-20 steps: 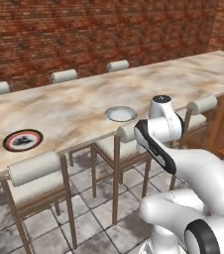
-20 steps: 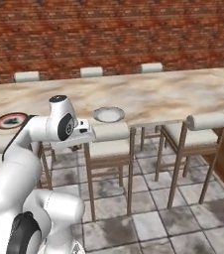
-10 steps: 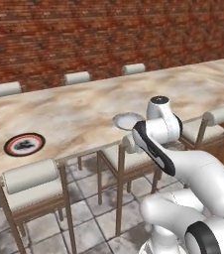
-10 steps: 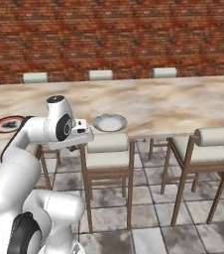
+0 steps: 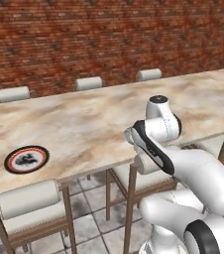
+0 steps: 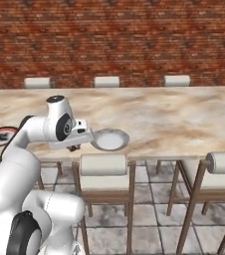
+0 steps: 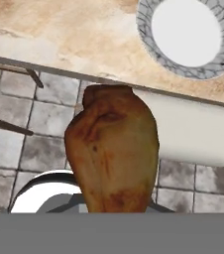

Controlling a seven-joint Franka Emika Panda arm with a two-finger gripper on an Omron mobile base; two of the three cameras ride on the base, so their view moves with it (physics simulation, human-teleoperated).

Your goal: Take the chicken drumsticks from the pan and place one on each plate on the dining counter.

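Note:
My gripper is shut on a golden-brown chicken drumstick, which hides the fingertips in the hand view. The hand hangs just off the near edge of the dining counter, over the floor tiles beside a chair's backrest. A greyish-white rimmed plate lies on the counter close to the right of the hand, and it sits at the top right of the hand view as the plate. Farther left along the dining counter lies the white plate with a dark and red ring. The pan is out of view.
Wooden chairs with cream cushions stand along the near side of the counter, and more chair backs show on the far side. A brick wall rises behind. The floor is grey tile.
The whole picture has shifted: the base has driven closer to the dining counter, so the counter and plates sit lower and larger. The gripper stays shut on the drumstick.

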